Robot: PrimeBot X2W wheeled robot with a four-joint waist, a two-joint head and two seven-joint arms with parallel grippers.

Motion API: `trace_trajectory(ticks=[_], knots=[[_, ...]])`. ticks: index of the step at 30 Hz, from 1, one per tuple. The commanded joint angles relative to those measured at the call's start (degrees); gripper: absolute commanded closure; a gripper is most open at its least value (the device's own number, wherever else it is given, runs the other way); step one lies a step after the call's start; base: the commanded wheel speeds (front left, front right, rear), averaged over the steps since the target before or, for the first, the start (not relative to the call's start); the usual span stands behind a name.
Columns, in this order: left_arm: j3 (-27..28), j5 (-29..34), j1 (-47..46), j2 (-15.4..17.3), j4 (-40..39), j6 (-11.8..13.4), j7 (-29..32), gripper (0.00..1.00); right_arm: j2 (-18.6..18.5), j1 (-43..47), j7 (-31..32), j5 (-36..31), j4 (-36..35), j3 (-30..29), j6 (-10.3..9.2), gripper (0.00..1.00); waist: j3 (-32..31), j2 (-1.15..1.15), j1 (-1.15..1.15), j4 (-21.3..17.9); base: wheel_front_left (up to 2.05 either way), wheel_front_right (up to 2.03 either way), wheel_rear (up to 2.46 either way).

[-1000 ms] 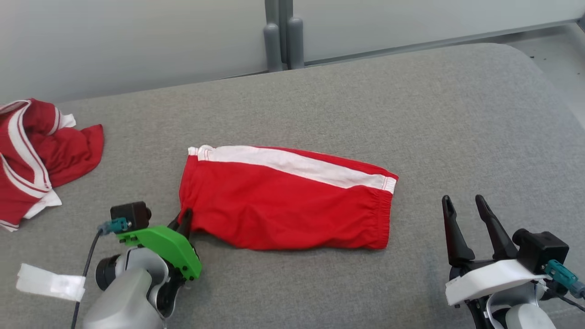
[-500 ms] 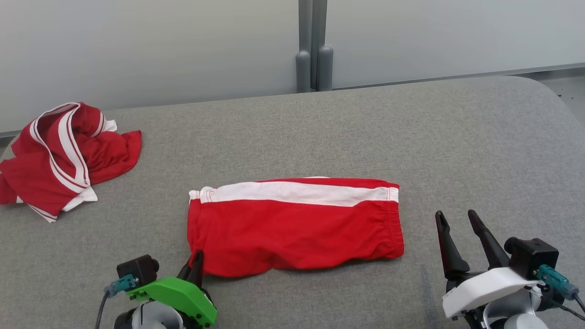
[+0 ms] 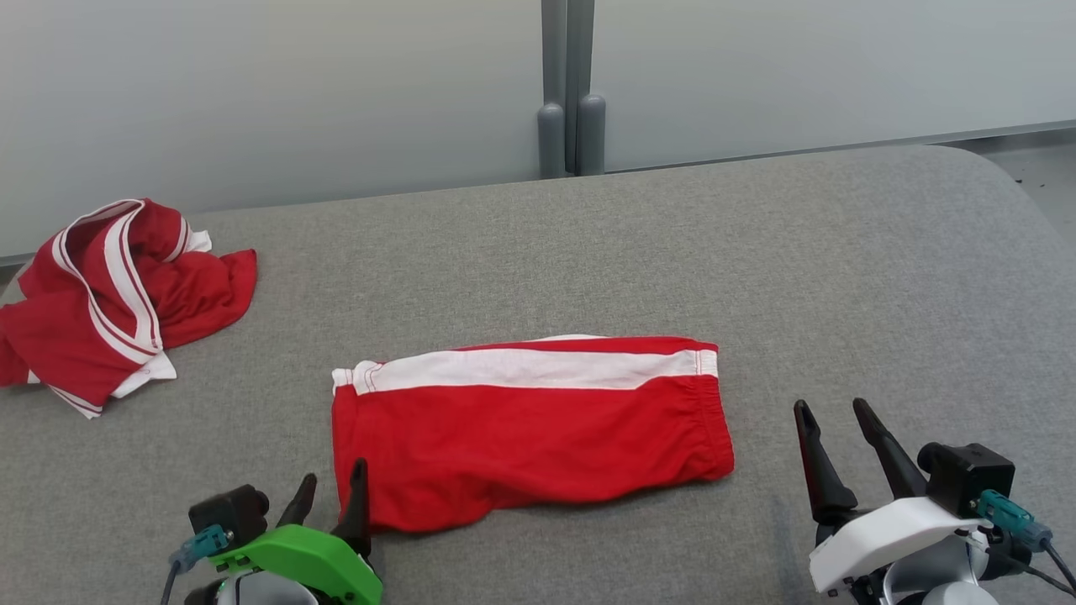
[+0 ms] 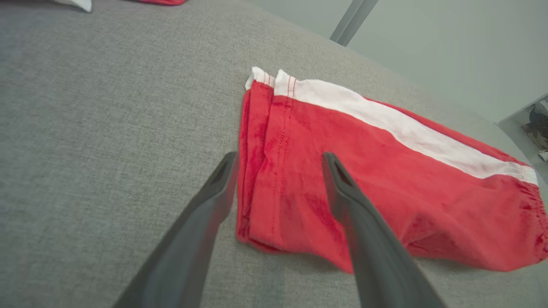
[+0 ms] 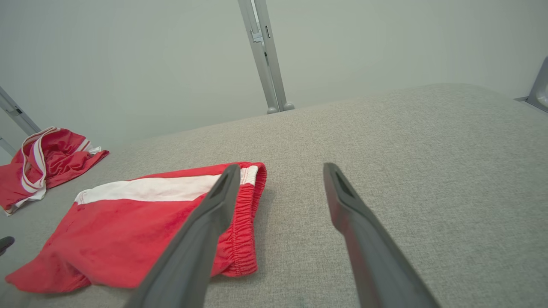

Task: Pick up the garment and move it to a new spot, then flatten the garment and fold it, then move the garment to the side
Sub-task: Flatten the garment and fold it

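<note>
On the grey fabric-covered tabletop [image 3: 588,244], the red shorts [image 3: 521,445] lie folded lengthwise near the robot's edge, about midway across, with the white side stripe [image 3: 521,370] along the far edge. A second red-and-white garment [image 3: 109,294] sits crumpled well apart at the far left. The right gripper [image 3: 831,407] hovers just beyond the waistband end, its fingers spread and holding nothing. The left gripper [image 3: 334,472] is likewise spread at the near leg-hem corner; in the left wrist view one finger sits over bare table and the other over the red cloth, and I cannot tell whether either touches.

The shorts look like a thin, light knit: limp, and likely to sag and unfold if lifted by one point. The gathered elastic waistband [image 3: 714,420] and the stitched leg hem [image 4: 257,171] are the thickest, firmest edges, so pinching all layers there, one end per gripper, should keep the fold together.
</note>
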Motion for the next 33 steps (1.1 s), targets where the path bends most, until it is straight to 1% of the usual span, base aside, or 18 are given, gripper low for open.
trace_trajectory(ticks=[1, 4, 6, 8, 11, 15, 17, 22, 30, 33], knots=[[0.4, 0.5, 0.6, 0.5, -0.4, 0.3, -0.2, 0.0, -0.2, 0.3, 0.1, 0.1, 0.1, -0.1, 0.0, 0.0, 0.0, 0.28, 0.0, 0.0, 0.0, 0.0, 0.0], [1.4, 3.8, 0.7, 1.6, -3.5, 0.7, -0.9, 0.0, -0.2, 0.3, 0.0, 0.2, 0.3, -0.4, 0.0, 0.0, 0.0, 0.28, 0.0, 0.2, 0.0, 0.0, 0.0], [3.5, 6.8, 1.1, 1.8, -6.9, 1.3, -1.0, 0.0, -0.2, 0.4, -0.1, 0.2, 0.5, -0.7, 0.0, 0.0, -0.1, 0.28, 0.0, 0.3, 0.0, 0.0, 0.0], [5.9, 9.9, 2.4, 1.5, -10.7, 1.8, -1.0, 0.0, -0.2, 0.6, -0.2, 0.2, 1.0, -1.2, 0.0, 0.0, -0.2, 0.28, 0.0, 0.6, 0.0, 0.0, 0.0], [8.2, 13.4, 4.4, 0.9, -15.3, 1.9, -1.0, 0.0, -0.1, 0.7, -0.1, 0.3, 2.3, -1.7, 0.0, 0.0, -0.2, 0.28, 0.0, 1.1, 0.0, 0.0, 0.0], [9.2, 16.3, 7.0, 0.2, -19.3, 2.0, -1.0, 0.0, -0.2, 0.8, 0.2, 1.0, 4.7, -1.9, 0.0, 0.0, -0.3, 0.28, 0.0, 2.2, 0.0, 0.0, 0.0], [9.6, 17.4, 8.6, -0.5, -21.4, 2.0, -1.0, 0.0, -0.2, 0.6, 0.3, 2.6, 6.8, -1.5, 0.0, 0.0, -0.1, 0.28, 0.0, 3.3, 0.0, 0.0, 0.0], [10.1, 18.7, 10.5, -1.3, -23.5, 2.4, -1.0, 0.0, -0.2, -0.6, -0.1, 7.8, 10.8, 0.2, 0.0, 0.0, 0.3, 0.28, 0.0, 5.2, 0.0, 0.0, 0.0], [10.1, 20.3, 11.0, -2.3, -25.2, 2.4, -1.0, 0.0, -0.2, -4.8, -1.9, 18.7, 19.3, 3.1, 0.0, 0.0, 1.5, 0.28, 0.0, 8.1, 0.0, 0.0, 0.0], [10.2, 20.6, 10.6, -2.5, -25.3, 2.4, -1.0, 0.0, -0.2, -7.0, -2.6, 21.5, 23.6, 4.1, 0.0, 0.0, 1.9, 0.28, 0.0, 9.0, 0.0, 0.0, 0.0]])
